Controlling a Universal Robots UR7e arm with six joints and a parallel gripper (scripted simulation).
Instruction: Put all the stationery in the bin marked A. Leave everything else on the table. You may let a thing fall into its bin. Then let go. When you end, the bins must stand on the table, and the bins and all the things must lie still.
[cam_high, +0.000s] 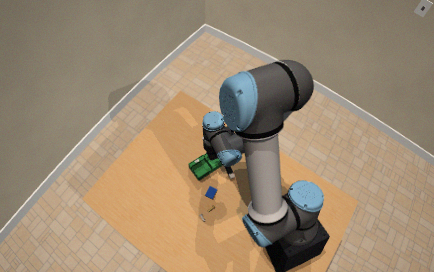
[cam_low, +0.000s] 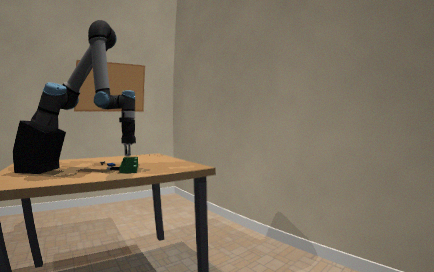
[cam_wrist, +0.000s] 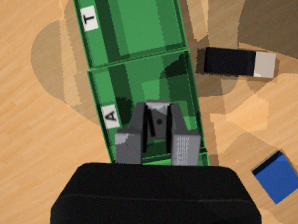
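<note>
My gripper (cam_wrist: 157, 118) (cam_low: 128, 151) points down over the bin marked A (cam_wrist: 134, 92), above its rim. It is shut on a small grey metal piece (cam_wrist: 159, 129) with a dark dot and a dark slit, which looks like a pencil sharpener. The gripper's tips are hidden behind the arm in the top view. A block with a black sleeve and a whitish end (cam_wrist: 230, 62) (cam_high: 230, 174), like an eraser, lies on the table beside the bins. A blue block (cam_wrist: 277, 177) (cam_high: 211, 192) lies on the table farther off.
The bin marked T (cam_wrist: 152, 25) adjoins bin A, and more green bin shows at bin A's other side, partly under the gripper. A small brass-coloured thing (cam_high: 211, 208) and a small greyish thing (cam_high: 202, 217) lie on the table beyond the blue block.
</note>
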